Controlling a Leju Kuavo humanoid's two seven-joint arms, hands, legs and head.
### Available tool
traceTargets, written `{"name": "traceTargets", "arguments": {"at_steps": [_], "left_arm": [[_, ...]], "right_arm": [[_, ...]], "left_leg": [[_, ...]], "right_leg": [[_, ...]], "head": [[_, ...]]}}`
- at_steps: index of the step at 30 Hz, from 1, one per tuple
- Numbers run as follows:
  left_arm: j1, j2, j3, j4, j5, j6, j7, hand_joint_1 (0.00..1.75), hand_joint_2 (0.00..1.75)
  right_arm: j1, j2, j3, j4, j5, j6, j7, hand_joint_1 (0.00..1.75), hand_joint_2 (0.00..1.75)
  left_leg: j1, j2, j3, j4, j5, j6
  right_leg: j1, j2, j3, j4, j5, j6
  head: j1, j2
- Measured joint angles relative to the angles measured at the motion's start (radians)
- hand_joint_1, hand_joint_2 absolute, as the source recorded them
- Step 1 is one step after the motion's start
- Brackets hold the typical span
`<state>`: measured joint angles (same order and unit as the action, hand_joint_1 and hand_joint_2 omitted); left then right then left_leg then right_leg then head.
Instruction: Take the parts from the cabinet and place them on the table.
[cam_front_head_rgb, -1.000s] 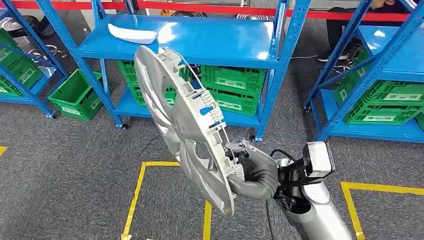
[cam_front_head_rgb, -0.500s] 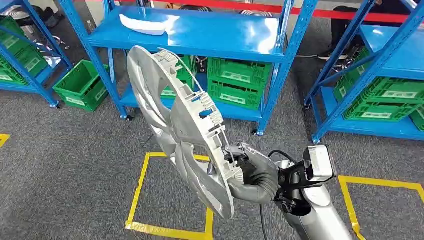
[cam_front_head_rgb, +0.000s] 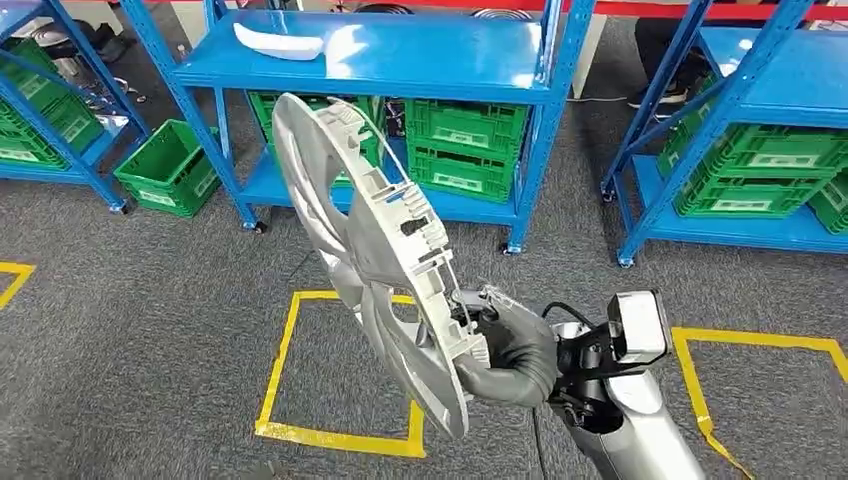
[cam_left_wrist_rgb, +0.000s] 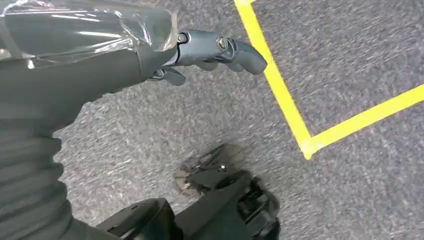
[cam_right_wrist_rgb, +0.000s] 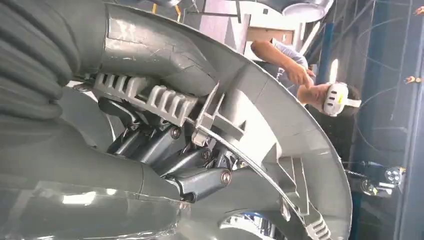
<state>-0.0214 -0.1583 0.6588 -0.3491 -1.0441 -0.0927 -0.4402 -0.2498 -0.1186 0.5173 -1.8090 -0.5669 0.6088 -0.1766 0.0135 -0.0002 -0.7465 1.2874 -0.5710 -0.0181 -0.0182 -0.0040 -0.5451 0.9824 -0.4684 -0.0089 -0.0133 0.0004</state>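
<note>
Carrying step, by the look of it: hubcap (cam_front_head_rgb: 370, 250) already off the shelving, held up on edge and tilted in front of the body, over grey carpet and a yellow tape square (cam_front_head_rgb: 340, 435). Gripped at its lower rim by the right hand (cam_front_head_rgb: 500, 345), fingers (cam_right_wrist_rgb: 200, 180) hooked in behind the rim among the ribbed clips, thumb pressing the outer face. Looks a firm hold, though on one edge only of a broad, light disc.

Left hand (cam_left_wrist_rgb: 210, 50) hanging low over the carpet near a tape corner, holding nothing; fingers curled in somewhat, so hard to call wide or closed.

Ahead, blue racks (cam_front_head_rgb: 400, 60) with green crates (cam_front_head_rgb: 470, 150) on the lower level and a white part (cam_front_head_rgb: 280, 42) lying on the top shelf. No table visible from here.

In the right wrist view, a person (cam_right_wrist_rgb: 305, 80) standing beyond the cap, wearing a headset.

Next move probably calls for finding and facing the table, keeping the cap clear of rack posts, then lowering it flat before easing the fingers out from behind the rim. Main risk: the cap swinging or slipping in a one-edge grip.
</note>
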Motion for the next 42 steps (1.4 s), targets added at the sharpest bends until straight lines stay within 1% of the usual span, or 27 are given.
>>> {"name": "traceTargets", "arguments": {"at_steps": [2, 4, 5, 6, 9, 10, 11, 13, 14, 15, 16, 18, 19, 20, 21, 25, 26, 28, 30, 31, 33, 35, 36, 37, 39, 41, 42], "left_arm": [[0.001, 0.0, 0.0, 0.0, 0.0, 0.0, 0.0, 0.0, 1.75], [0.0, 0.0, 0.0, -0.004, 0.0, 0.0, 0.0, 0.0, 1.75], [0.0, 0.0, 0.0, -0.007, 0.0, 0.0, 0.0, 0.0, 1.75], [-0.002, 0.002, 0.0, -0.01, 0.0, 0.0, 0.0, 0.0, 1.75], [0.0, 0.002, 0.0, -0.011, 0.0, 0.0, 0.003, 0.0, 1.75], [0.0, 0.002, 0.0, -0.011, 0.0, 0.0, 0.003, 0.0, 1.75], [-0.002, 0.0, 0.0, -0.011, 0.0, 0.0, 0.003, 0.0, 1.75], [-0.005, 0.001, 0.0, -0.013, 0.0, 0.0, 0.003, 0.0, 1.75], [-0.005, -0.001, 0.0, -0.013, 0.0, 0.0, 0.004, 0.0, 1.75], [-0.004, -0.001, 0.0, -0.014, 0.0, 0.0, 0.004, 0.0, 1.75], [-0.004, -0.001, 0.0, -0.014, 0.0, 0.0, 0.005, 0.0, 1.75], [-0.004, -0.002, 0.0, -0.014, 0.0, 0.0, 0.006, 0.0, 1.75], [-0.004, -0.003, 0.0, -0.014, 0.0, 0.0, 0.006, 0.0, 1.75], [-0.004, -0.003, 0.0, -0.014, 0.0, 0.0, 0.006, 0.0, 1.75], [-0.004, -0.004, 0.0, -0.015, 0.0, 0.0, 0.006, 0.0, 1.75], [-0.003, -0.007, 0.0, -0.016, -0.001, 0.0, 0.007, 0.0, 1.75], [-0.003, -0.006, 0.0, -0.016, -0.001, 0.0, 0.007, 0.0, 1.75], [-0.003, -0.006, 0.0, -0.016, -0.002, 0.0, 0.008, 0.0, 1.75], [-0.003, -0.006, 0.0, -0.016, -0.003, 0.0, 0.009, 0.0, 1.75], [-0.003, -0.006, 0.0, -0.016, -0.004, 0.0, 0.009, 0.0, 1.75], [-0.004, -0.006, 0.0, -0.016, -0.004, 0.0, 0.01, 0.0, 1.75], [-0.006, -0.006, 0.0, -0.018, -0.004, 0.0, 0.01, 0.0, 1.75], [-0.009, -0.003, 0.0, -0.023, -0.004, 0.0, 0.01, 0.0, 1.75], [-0.012, -0.002, -0.001, -0.024, -0.004, 0.0, 0.01, 0.0, 1.75], [-0.012, -0.002, -0.001, -0.024, -0.004, 0.0, 0.011, 0.0, 1.75], [-0.011, -0.002, -0.001, -0.025, -0.005, 0.0, 0.013, 0.0, 1.75], [-0.014, -0.003, -0.001, -0.025, -0.005, 0.0, 0.014, 0.0, 1.75]], "right_arm": [[0.007, 0.0, -0.001, 0.0, 0.0, 0.0, 0.0, 1.75, 1.75], [0.011, 0.0, -0.002, -0.001, 0.0, 0.0, 0.0, 1.75, 1.75], [0.011, 0.0, -0.003, -0.002, 0.001, 0.0, 0.0, 1.75, 1.75], [0.011, 0.0, -0.003, -0.005, 0.0, 0.0, 0.0, 1.75, 1.75], [0.01, 0.002, -0.003, -0.008, -0.001, 0.0, -0.001, 1.75, 1.75], [0.011, 0.002, -0.003, -0.009, -0.001, 0.0, -0.001, 1.75, 1.75], [0.013, 0.001, -0.004, -0.009, -0.001, 0.001, -0.001, 1.75, 1.75], [0.012, 0.001, -0.006, -0.01, -0.003, 0.002, -0.003, 1.75, 1.75], [0.016, 0.0, -0.007, -0.01, -0.003, 0.002, -0.003, 1.75, 1.75], [0.021, -0.001, -0.007, -0.01, -0.003, 0.003, -0.003, 1.75, 1.75], [0.026, -0.002, -0.008, -0.01, -0.004, 0.004, -0.003, 1.75, 1.75], [0.033, -0.003, -0.007, -0.01, -0.005, 0.007, -0.003, 1.75, 1.75], [0.034, -0.003, -0.007, -0.01, -0.006, 0.008, -0.003, 1.75, 1.75], [0.034, -0.003, -0.008, -0.01, -0.006, 0.008, -0.003, 1.75, 1.75], [0.033, -0.002, -0.008, -0.01, -0.006, 0.008, -0.004, 1.75, 1.75], [0.046, -0.002, -0.012, -0.012, -0.008, 0.008, -0.005, 1.75, 1.75], [0.047, -0.002, -0.012, -0.013, -0.009, 0.008, -0.005, 1.75, 1.75], [0.05, 0.0, -0.013, -0.013, -0.008, 0.008, -0.005, 1.75, 1.75], [0.054, 0.0, -0.013, -0.013, -0.007, 0.008, -0.005, 1.75, 1.75], [0.058, 0.0, -0.013, -0.013, -0.007, 0.008, -0.005, 1.75, 1.75], [0.065, 0.0, -0.014, -0.013, -0.006, 0.008, -0.005, 1.75, 1.75], [0.068, 0.0, -0.016, -0.014, -0.005, 0.008, -0.006, 1.75, 1.75], [0.069, 0.0, -0.017, -0.015, -0.004, 0.009, -0.009, 1.75, 1.75], [0.068, 0.0, -0.019, -0.016, -0.005, 0.01, -0.014, 1.75, 1.75], [0.069, 0.0, -0.019, -0.016, -0.004, 0.011, -0.019, 1.75, 1.75], [0.069, -0.001, -0.021, -0.016, -0.004, 0.011, -0.021, 1.75, 1.75], [0.069, -0.002, -0.022, -0.016, -0.005, 0.013, -0.021, 1.75, 1.75]], "left_leg": [[0.001, 0.0, 0.033, 0.009, 0.031, 0.001], [0.0, -0.001, 0.147, -0.143, 0.089, 0.011], [-0.002, -0.003, 0.215, -0.236, 0.093, 0.021], [-0.005, -0.004, 0.254, -0.298, 0.06, 0.029], [-0.018, -0.003, 0.241, -0.304, 0.075, 0.046], [-0.019, 0.0, 0.239, -0.317, 0.09, 0.058], [-0.008, 0.008, 0.24, -0.332, 0.108, 0.064], [-0.01, 0.007, 0.215, -0.341, 0.133, 0.077], [-0.011, 0.008, 0.2, -0.339, 0.144, 0.077], [-0.013, 0.008, 0.184, -0.339, 0.154, 0.077], [-0.013, 0.009, 0.17, -0.337, 0.164, 0.076], [-0.012, 0.009, 0.142, -0.331, 0.18, 0.071], [-0.011, 0.009, 0.128, -0.325, 0.188, 0.066], [-0.011, 0.009, 0.116, -0.317, 0.194, 0.061], [-0.014, 0.009, 0.103, -0.306, 0.198, 0.056], [-0.011, 0.009, 0.092, -0.304, 0.225, 0.027], [-0.004, 0.007, 0.085, -0.297, 0.216, 0.022], [-0.001, 0.004, 0.052, -0.206, 0.103, 0.01], [0.001, 0.004, 0.01, -0.047, 0.011, 0.0], [0.002, 0.004, 0.001, 0.012, -0.003, -0.002], [0.002, 0.004, 0.051, -0.012, 0.04, 0.001], [0.002, 0.002, 0.165, -0.164, 0.087, 0.012], [-0.001, -0.005, 0.24, -0.28, 0.065, 0.027], [-0.005, -0.005, 0.261, -0.316, 0.057, 0.031], [-0.014, -0.005, 0.252, -0.308, 0.066, 0.041], [-0.011, 0.0, 0.248, -0.326, 0.091, 0.061], [-0.007, 0.006, 0.243, -0.33, 0.102, 0.066]], "right_leg": [[0.001, 0.001, -0.023, 0.002, 0.017, 0.004], [0.002, 0.003, -0.039, 0.003, 0.031, 0.01], [0.003, 0.004, -0.041, 0.003, 0.037, 0.014], [0.008, 0.003, -0.048, 0.003, 0.043, 0.019], [0.001, 0.001, -0.051, -0.001, 0.064, 0.042], [0.006, 0.002, -0.052, -0.009, 0.074, 0.049], [0.003, 0.002, -0.064, 0.007, 0.058, 0.045], [0.004, 0.003, -0.114, 0.107, -0.031, 0.03], [0.002, 0.003, -0.141, 0.194, -0.079, 0.026], [0.001, 0.003, -0.162, 0.271, -0.11, 0.029], [0.001, 0.003, -0.166, 0.312, -0.116, 0.038], [-0.004, 0.003, -0.108, 0.257, -0.081, 0.062], [-0.007, 0.003, -0.046, 0.168, -0.052, 0.072], [-0.007, 0.002, 0.022, 0.07, -0.04, 0.073], [-0.004, 0.002, 0.078, -0.009, -0.06, 0.063], [0.006, 0.006, 0.053, -0.013, -0.046, 0.033], [-0.009, 0.003, 0.047, -0.016, -0.034, 0.019], [-0.006, 0.002, 0.033, -0.016, -0.015, 0.002], [-0.003, 0.001, 0.01, -0.013, 0.003, 0.001], [-0.002, 0.001, -0.002, -0.012, 0.011, 0.002], [-0.001, 0.002, -0.027, -0.004, 0.026, 0.006], [0.0, 0.004, -0.043, 0.0, 0.036, 0.013], [0.0, 0.004, -0.046, 0.001, 0.043, 0.017], [0.007, 0.002, -0.051, 0.001, 0.05, 0.024], [0.001, 0.0, -0.052, -0.002, 0.062, 0.04], [0.004, 0.001, -0.056, -0.008, 0.074, 0.053], [0.001, 0.002, -0.067, 0.005, 0.055, 0.049]], "head": [[0.0, 0.0], [0.0, 0.0], [0.0, 0.0], [0.0, 0.0], [0.001, 0.0], [0.001, 0.0], [0.001, 0.0], [0.007, 0.0], [0.007, 0.0], [0.007, 0.0], [0.007, 0.0], [0.008, 0.0], [0.007, 0.0], [0.008, 0.0], [0.008, 0.0], [0.007, 0.0], [0.009, 0.0], [0.003, 0.0], [0.003, 0.0], [0.003, 0.0], [0.003, 0.0], [0.003, 0.0], [0.003, 0.0], [0.005, 0.0], [0.004, 0.0], [0.006, 0.0], [0.006, 0.0]]}}
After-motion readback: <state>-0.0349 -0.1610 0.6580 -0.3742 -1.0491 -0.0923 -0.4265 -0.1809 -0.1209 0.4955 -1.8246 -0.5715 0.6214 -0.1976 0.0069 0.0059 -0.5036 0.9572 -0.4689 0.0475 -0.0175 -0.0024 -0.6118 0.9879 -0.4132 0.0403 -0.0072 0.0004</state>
